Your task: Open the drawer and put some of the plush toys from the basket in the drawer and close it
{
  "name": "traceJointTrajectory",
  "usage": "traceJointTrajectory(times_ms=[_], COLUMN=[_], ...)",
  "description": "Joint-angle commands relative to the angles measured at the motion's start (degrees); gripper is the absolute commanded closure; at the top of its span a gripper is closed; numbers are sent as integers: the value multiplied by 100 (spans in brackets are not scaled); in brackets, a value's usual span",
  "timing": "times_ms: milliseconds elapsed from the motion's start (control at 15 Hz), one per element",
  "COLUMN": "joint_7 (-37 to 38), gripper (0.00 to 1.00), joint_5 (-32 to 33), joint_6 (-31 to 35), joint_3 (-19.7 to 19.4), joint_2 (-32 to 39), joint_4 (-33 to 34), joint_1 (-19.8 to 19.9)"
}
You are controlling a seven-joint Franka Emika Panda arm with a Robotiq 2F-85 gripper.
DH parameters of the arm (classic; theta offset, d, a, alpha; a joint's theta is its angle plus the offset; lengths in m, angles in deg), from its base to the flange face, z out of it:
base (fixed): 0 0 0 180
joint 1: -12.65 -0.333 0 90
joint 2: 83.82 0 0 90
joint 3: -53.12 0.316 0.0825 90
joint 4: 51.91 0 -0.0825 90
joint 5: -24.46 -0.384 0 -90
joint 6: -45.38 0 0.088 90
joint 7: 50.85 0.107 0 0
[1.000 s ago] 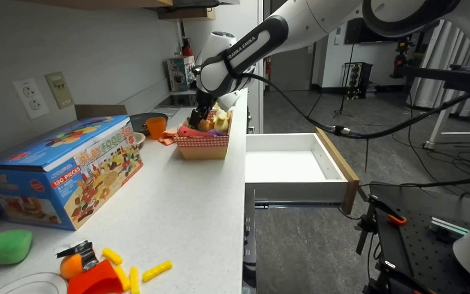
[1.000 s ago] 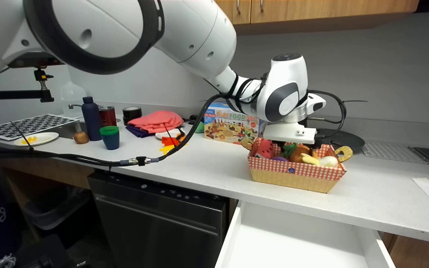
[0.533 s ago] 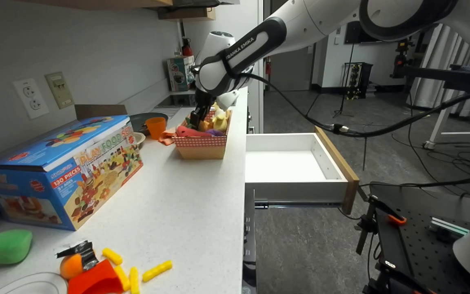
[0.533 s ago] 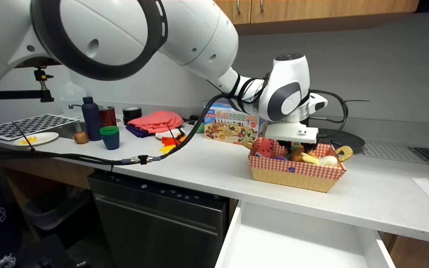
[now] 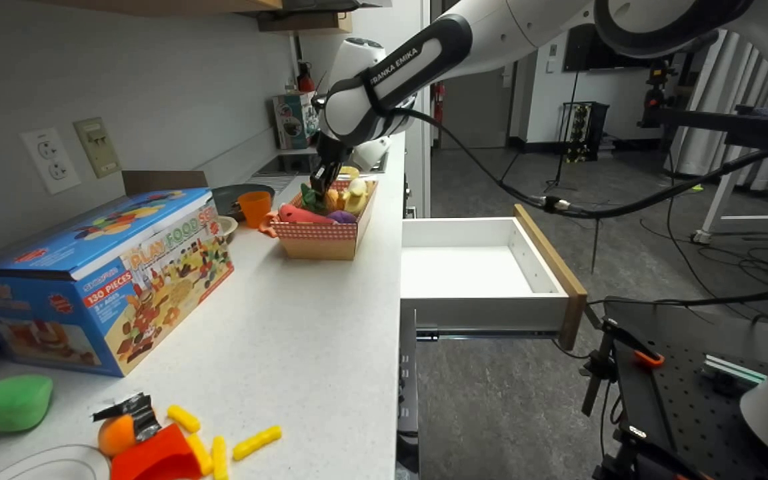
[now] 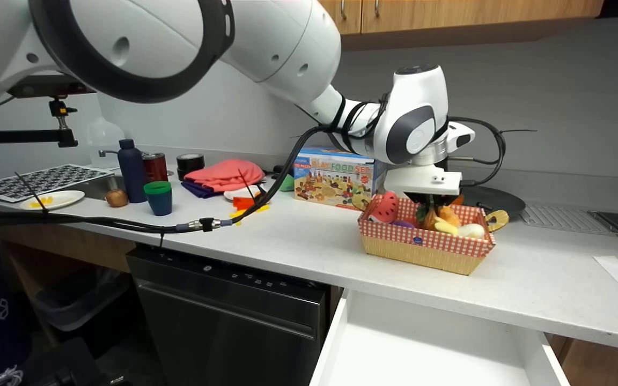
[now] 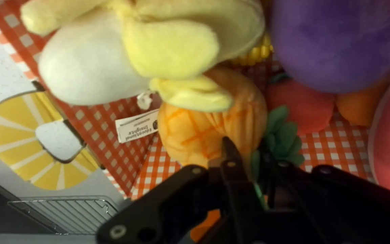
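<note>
The counter (image 5: 304, 347) runs from near to far in an exterior view that looks down its length from above, well back from the basket (image 5: 321, 249), the wall (image 5: 24, 67) at left and the open drawer (image 5: 461, 270), seen side-on, at right. The dishwasher (image 6: 228, 321) stands near at left in an exterior view facing that counter from the front, the drawer cut off by the lower edge. Both exterior views, shot from crossing directions, share drawer, basket and blue toy box (image 6: 330, 178). The wrist view peers down close over the basket, plush toys (image 7: 195, 132) large in the frame; a yellow ring (image 7: 17, 145) at its left is the yellow ring (image 6: 503, 219) right of the basket in an exterior view.
</note>
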Motion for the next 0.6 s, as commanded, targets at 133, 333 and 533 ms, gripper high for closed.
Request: traceJointTrajectory(times_ms=[133, 333, 533], joint_7=[-270, -470, -557], gripper=[96, 96, 96], joint_5=[-68, -157, -223], joint_6=[507, 557, 315], joint_3=[32, 28, -124], joint_2=[-1420, -2221, -2746], joint_4=[-1326, -2152, -2986], joint_1=[147, 310, 401])
